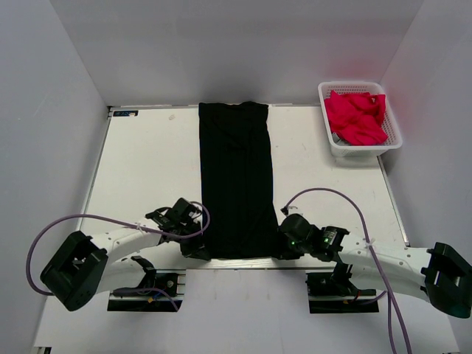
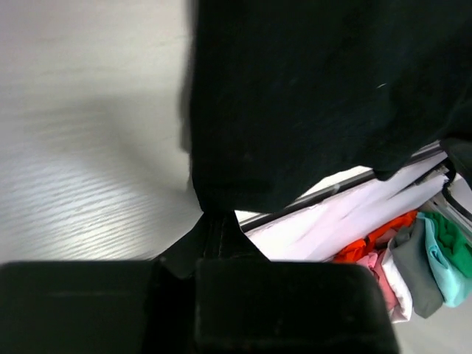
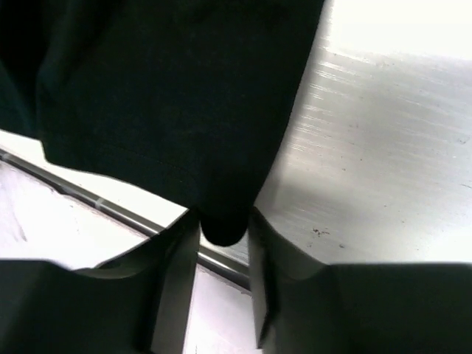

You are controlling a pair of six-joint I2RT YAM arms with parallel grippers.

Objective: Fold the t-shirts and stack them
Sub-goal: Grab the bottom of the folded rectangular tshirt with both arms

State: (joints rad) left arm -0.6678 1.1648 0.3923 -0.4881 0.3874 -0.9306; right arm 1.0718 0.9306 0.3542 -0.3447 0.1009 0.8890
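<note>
A black t-shirt (image 1: 237, 181) lies folded into a long narrow strip down the middle of the white table (image 1: 147, 162). My left gripper (image 1: 197, 247) is at its near left corner. In the left wrist view the left gripper (image 2: 217, 221) is shut on that corner of the black t-shirt (image 2: 310, 96). My right gripper (image 1: 285, 247) is at the near right corner. In the right wrist view the right gripper (image 3: 225, 221) has a bunched lobe of the black t-shirt (image 3: 169, 88) between its fingertips, touching both, with a gap showing behind. Pinkish-red t-shirts (image 1: 358, 118) lie in a basket.
The white basket (image 1: 359, 152) stands at the far right corner of the table. The table's metal front edge (image 2: 346, 181) runs just below the shirt's near hem. A pile of coloured clothes (image 2: 413, 254) lies below that edge. Grey walls enclose the table.
</note>
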